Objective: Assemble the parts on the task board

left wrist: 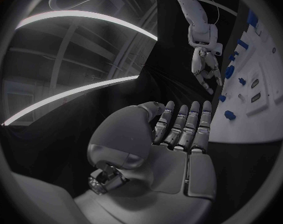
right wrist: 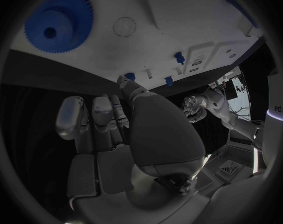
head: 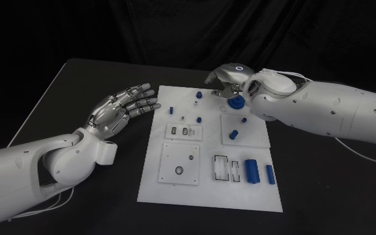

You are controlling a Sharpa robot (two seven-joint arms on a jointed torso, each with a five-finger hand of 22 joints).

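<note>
Gear (head: 235,103) lies on task board (head: 196,191) under right hand (head: 229,82).

board (head: 205,192): 1 white plate | hands: 2, left (head: 125,108) and right (head: 232,82) | blue gear (head: 235,103): 1 | large blue cylinders lying at the near end (head: 252,171): 2 | small blue pegs (head: 233,134): about 5, some too small to tell
</note>
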